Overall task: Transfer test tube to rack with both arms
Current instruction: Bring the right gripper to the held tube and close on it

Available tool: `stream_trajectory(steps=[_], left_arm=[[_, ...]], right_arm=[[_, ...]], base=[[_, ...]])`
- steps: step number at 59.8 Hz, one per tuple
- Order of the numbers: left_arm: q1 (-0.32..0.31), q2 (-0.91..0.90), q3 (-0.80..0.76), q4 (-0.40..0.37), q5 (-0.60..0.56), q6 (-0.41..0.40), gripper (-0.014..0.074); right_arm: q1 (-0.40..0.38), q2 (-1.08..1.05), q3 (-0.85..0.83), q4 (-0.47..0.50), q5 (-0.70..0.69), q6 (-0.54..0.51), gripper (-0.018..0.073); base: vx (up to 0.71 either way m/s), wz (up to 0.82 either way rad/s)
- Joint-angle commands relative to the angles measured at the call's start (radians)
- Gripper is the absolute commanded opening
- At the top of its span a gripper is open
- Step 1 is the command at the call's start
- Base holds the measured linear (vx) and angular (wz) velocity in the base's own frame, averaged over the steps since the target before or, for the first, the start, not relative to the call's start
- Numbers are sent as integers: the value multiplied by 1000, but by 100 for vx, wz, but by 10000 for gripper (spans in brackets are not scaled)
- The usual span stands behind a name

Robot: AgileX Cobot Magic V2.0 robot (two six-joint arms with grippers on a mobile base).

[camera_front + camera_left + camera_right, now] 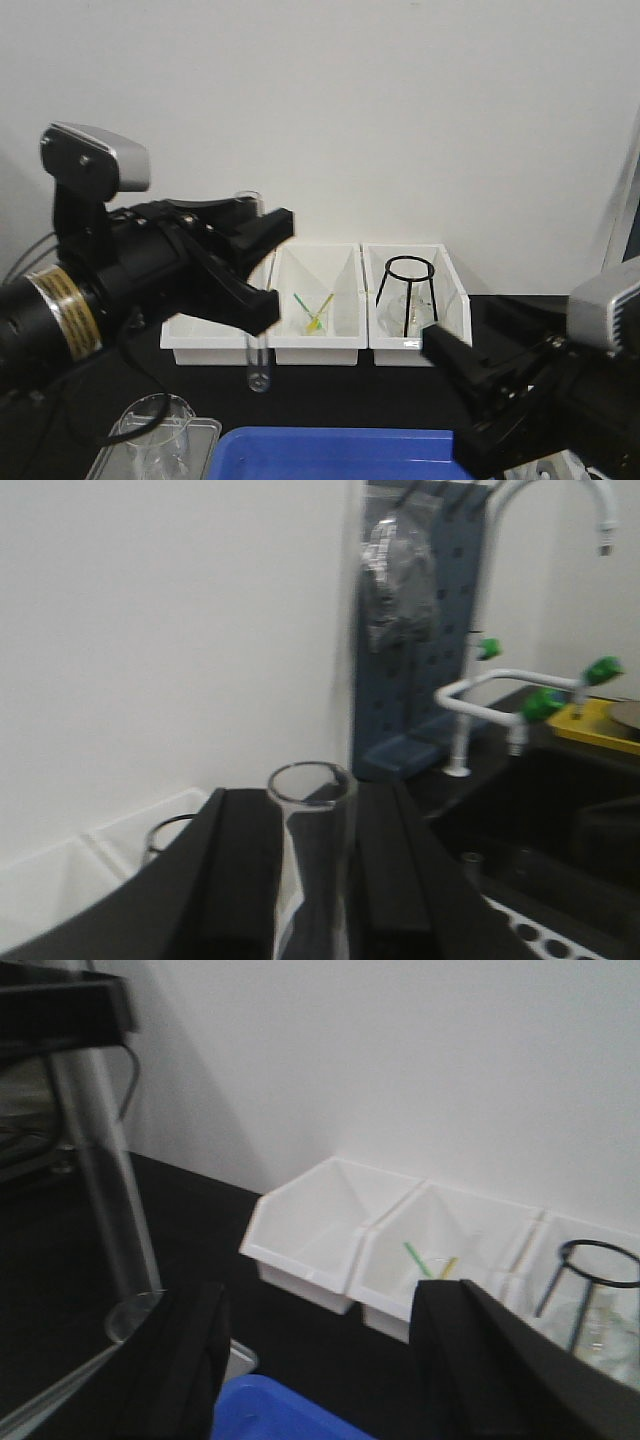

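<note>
My left gripper [268, 268] is shut on the test tube [257, 368], holding it upright in the air in front of the white bins. The tube's rounded bottom hangs well below the fingers. In the left wrist view the tube's open mouth [310, 780] stands between the two black fingers of the left gripper [315, 880]. A white plate with round holes, apparently the rack [530, 932], shows at that view's bottom right corner. My right gripper [450, 397] is open and empty at the lower right, apart from the tube. From the right wrist view the right gripper [320, 1360] stands open, with the tube [100, 1190] at the left.
Three white bins [318, 345] line the back wall; the right one holds a black wire tripod [408, 290]. A blue tray [330, 455] lies at the front, with a glass beaker [155, 425] on a grey tray to its left. A sink faucet [480, 695] and blue pegboard [420, 630] stand to the right.
</note>
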Motion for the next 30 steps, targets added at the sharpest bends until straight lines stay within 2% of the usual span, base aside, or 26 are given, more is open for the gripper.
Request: stream_trajectory(steps=[1,5,13,30], left_arm=[[-40,-7,-37,94,-137,-122,-7],[-58,4,-37,125,-161,-154,-7],[-90,19,-37,135,-179,-215,-7],[-170,44,-37,135,-222,-220,-7]], right_arm=[[69,1,-30,24,-116,18,456],[97,7,-30,24,-117,30,456],[114,8,-30,23,-123,30,456],[114,8,-30,23,-123,33,456]], base=[[0,0],[0,0],[0,0],[0,0]])
